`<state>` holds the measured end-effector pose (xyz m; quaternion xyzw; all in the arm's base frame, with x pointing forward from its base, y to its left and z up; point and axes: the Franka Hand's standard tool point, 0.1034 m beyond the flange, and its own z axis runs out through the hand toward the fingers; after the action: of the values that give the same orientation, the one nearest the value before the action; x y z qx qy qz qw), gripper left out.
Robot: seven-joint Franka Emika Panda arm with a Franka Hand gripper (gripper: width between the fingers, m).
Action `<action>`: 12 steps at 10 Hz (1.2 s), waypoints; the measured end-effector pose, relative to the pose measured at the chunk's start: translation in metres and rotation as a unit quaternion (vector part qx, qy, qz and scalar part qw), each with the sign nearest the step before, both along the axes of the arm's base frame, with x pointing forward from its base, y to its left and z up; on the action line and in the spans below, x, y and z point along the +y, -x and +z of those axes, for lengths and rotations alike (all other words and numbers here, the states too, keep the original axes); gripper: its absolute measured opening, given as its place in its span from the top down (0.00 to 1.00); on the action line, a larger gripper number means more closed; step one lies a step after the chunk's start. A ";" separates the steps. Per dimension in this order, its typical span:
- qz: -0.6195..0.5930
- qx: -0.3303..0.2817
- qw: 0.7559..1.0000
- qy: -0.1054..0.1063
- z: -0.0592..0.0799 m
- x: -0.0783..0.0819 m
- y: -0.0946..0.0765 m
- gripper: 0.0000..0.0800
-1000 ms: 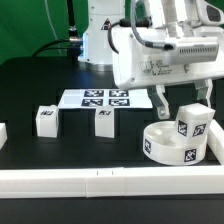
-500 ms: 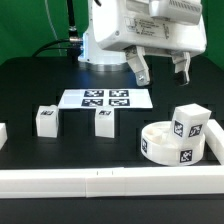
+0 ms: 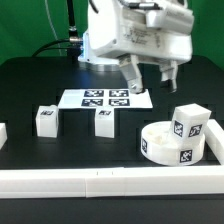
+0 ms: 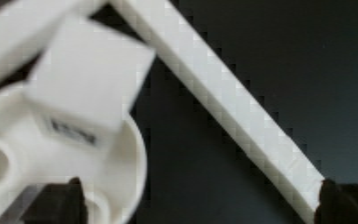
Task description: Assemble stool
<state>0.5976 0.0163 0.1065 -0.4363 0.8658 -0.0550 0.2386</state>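
Gripper (image 3: 150, 82) on the white robot arm hangs in the air, its two fingers spread wide with nothing between them. Below it, slightly toward the exterior view's left, the marker board (image 3: 103, 99) lies flat on the black table (image 3: 30, 85). Lower down, toward the exterior view's right and well apart from the gripper, sits the round white seat (image 3: 163, 150) of the stool, with one blocky tagged leg (image 3: 190, 122) resting on top of it. The wrist view shows that seat and leg past the dark fingertips (image 4: 60, 200), beside a long white rail (image 4: 211, 95). Farther off, toward the exterior view's left, the middle leg (image 3: 105, 121) and the far leg (image 3: 46, 120) stand apart on the table, in front of the marker board. Beyond them the front rail (image 3: 100, 180) runs along the table's near edge
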 end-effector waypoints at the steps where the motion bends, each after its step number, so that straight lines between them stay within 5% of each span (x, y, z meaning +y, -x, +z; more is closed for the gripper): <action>1: 0.006 -0.001 1.000 0.008 -0.002 -0.008 0.001 0.19; 3: 0.007 0.001 1.000 0.009 -0.004 -0.006 0.001 0.19; 5: 0.076 -0.004 0.996 0.042 -0.004 -0.007 0.000 0.19; 9: 0.366 -0.001 0.918 0.156 -0.014 -0.008 -0.011 0.19; 12: 0.440 -0.013 0.877 0.194 -0.015 -0.011 -0.011 0.19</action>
<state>0.6082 0.0056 0.0914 -0.8088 0.5538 -0.1167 0.1598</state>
